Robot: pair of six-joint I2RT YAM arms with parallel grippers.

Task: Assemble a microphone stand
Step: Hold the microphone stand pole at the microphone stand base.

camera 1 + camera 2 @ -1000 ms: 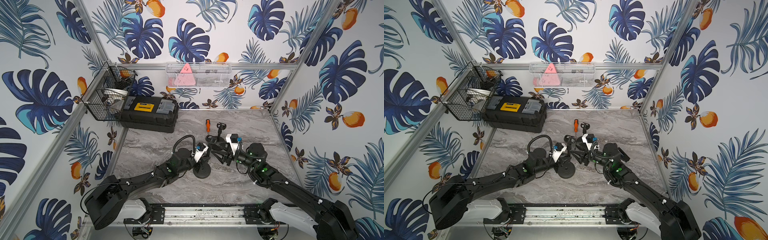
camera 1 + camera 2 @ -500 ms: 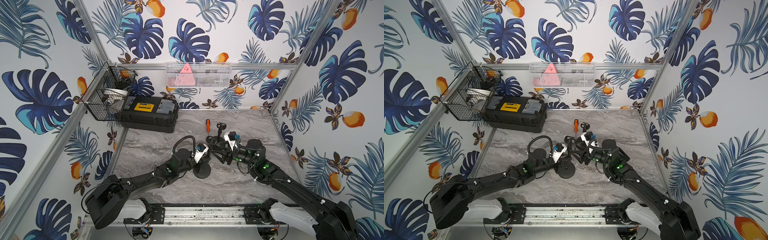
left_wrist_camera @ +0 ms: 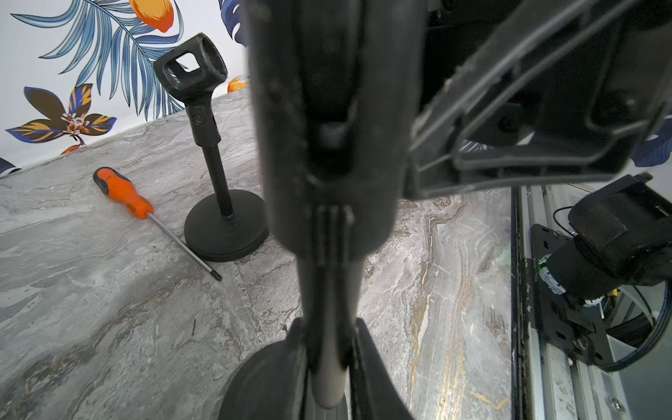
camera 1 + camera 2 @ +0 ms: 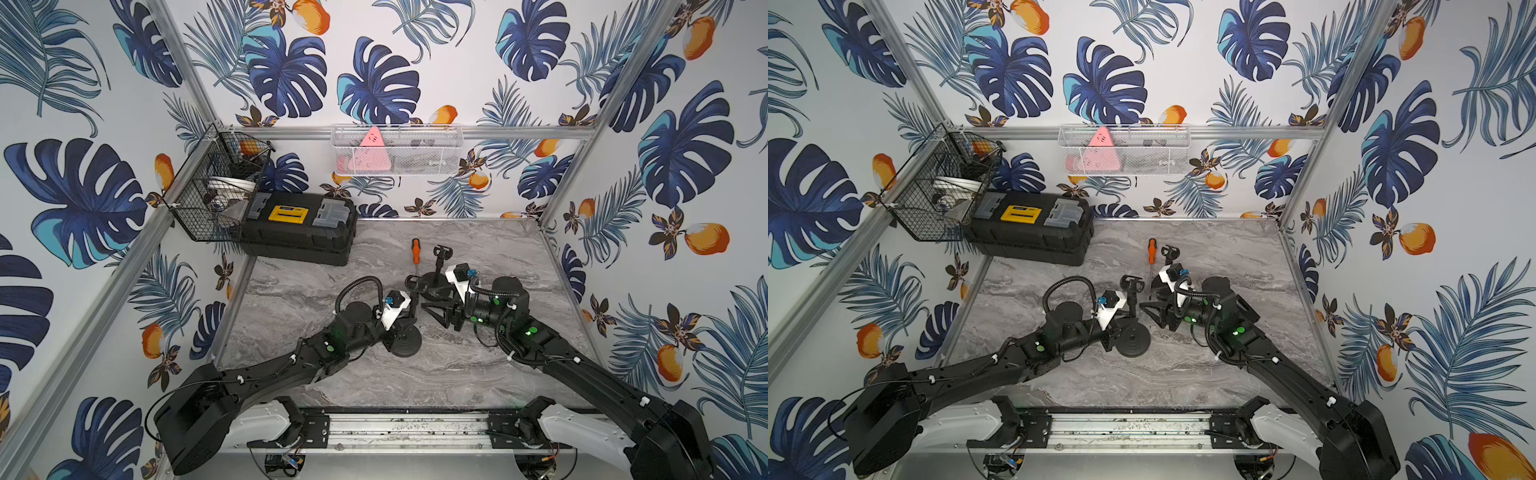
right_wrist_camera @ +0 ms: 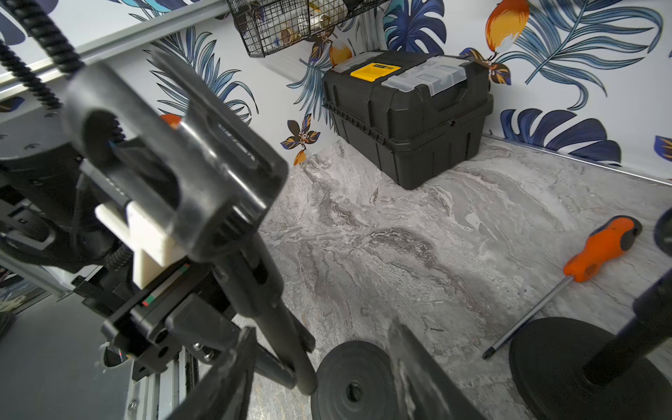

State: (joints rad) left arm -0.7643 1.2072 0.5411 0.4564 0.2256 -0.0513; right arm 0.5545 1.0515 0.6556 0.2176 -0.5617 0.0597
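The pole (image 5: 276,320), with its clip (image 5: 163,163) on top, stands close to upright near the centre of both top views. The base (image 4: 405,343) lies flat on the table (image 4: 291,316) just below it in the frame. In the right wrist view the base's centre hole is empty and the pole's lower end sits just beside the rim. Whether it touches I cannot tell. The pole is not yet seated.

Over the last second very little has shifted. Pole and base sit where they did. The left gripper (image 3: 329,349) stays clamped tight on the pole's lower part, and the right gripper has only turned slightly. By my reading the job is paused at alignment: the pole end must come over the hole before it can go in.

The left arm reaches in low from the lower left of the top views, wrist nearly level. The right arm comes from the lower right, elbow raised. The right gripper (image 4: 434,311) points left toward the pole, jaws wide and nothing between them.

A 2nd, finished stand (image 4: 439,268) is just above the right gripper, with the screwdriver (image 4: 415,254) beside it. The toolbox (image 4: 297,226) sits at the upper left.
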